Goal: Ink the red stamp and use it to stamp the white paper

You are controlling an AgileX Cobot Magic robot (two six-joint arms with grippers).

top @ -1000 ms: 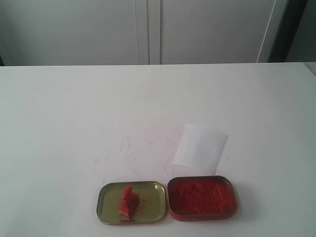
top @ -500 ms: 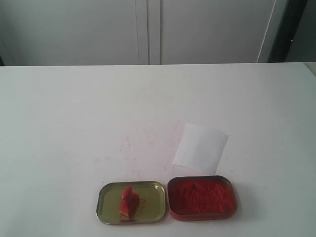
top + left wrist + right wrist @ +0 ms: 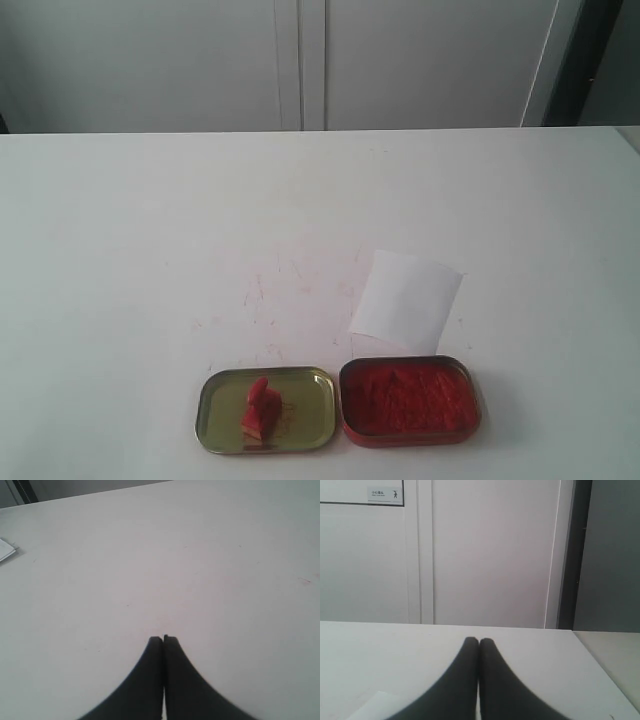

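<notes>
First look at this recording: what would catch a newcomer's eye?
The bright red ink tin stands out low in the exterior view, with the red stamp lying in the gold tray to its left. The white paper lies just behind the ink tin. The left gripper and right gripper are shut, holding nothing.

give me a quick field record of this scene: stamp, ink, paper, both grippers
stamp: red stamp lies inside the open gold tin, nothing holding it
ink: ink tin open, full of red paste, beside the gold tin
paper: white paper on the table just behind the ink tin; no imprint visible
left gripper: shut, empty, above bare table
right gripper: shut, empty
progress: stamping not yet begun
</notes>
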